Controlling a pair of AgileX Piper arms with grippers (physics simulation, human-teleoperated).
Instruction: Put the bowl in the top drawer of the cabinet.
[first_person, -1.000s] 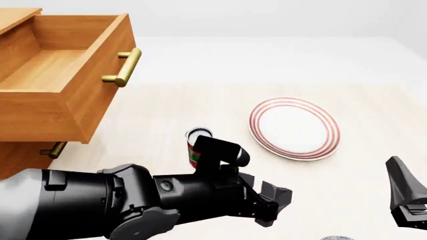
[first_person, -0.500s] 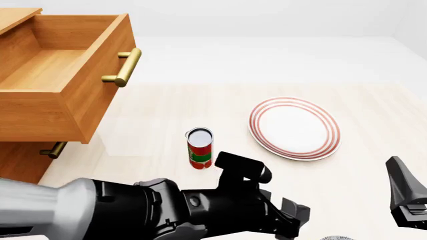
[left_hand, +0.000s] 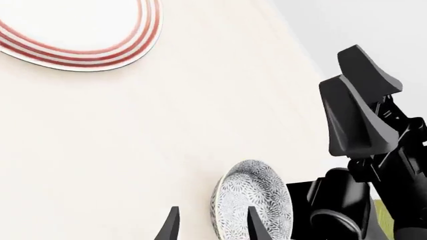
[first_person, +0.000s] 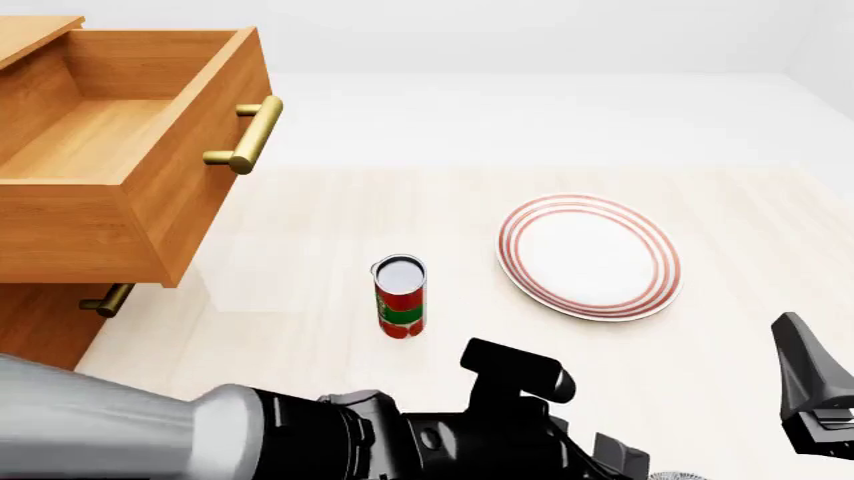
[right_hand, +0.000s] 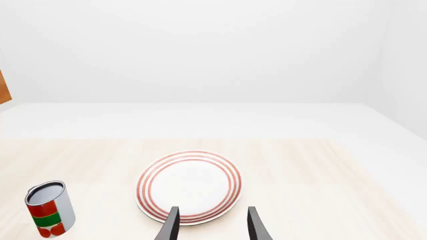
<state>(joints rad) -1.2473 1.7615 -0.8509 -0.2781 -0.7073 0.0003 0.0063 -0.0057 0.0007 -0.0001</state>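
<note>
The bowl (left_hand: 257, 197), white with dense blue-grey speckle, sits on the table near its front edge; the front view shows only a sliver of the bowl (first_person: 675, 476) at the bottom border. My left gripper (left_hand: 211, 227) is open right at it, the bowl lying beside the fingers and neither finger (left_hand: 255, 226) over the inside. From the front, the left gripper (first_person: 622, 462) is low beside that sliver. The cabinet (first_person: 34, 310) stands far left, its top drawer (first_person: 127, 215) pulled out with nothing in it. My right gripper (right_hand: 211, 225) is open, holding nothing.
A red-ringed white plate (first_person: 589, 256) lies mid-right on the table. A red and green can (first_person: 400, 297) stands between plate and cabinet. The lower drawer's brass handle (first_person: 107, 299) shows under the open drawer. The right gripper (first_person: 814, 395) hovers at the right edge, close to the bowl.
My left arm has swung toward the near right and dropped lower, bringing its gripper to the bowl at the bottom edge. The right arm, can and plate have not moved.
</note>
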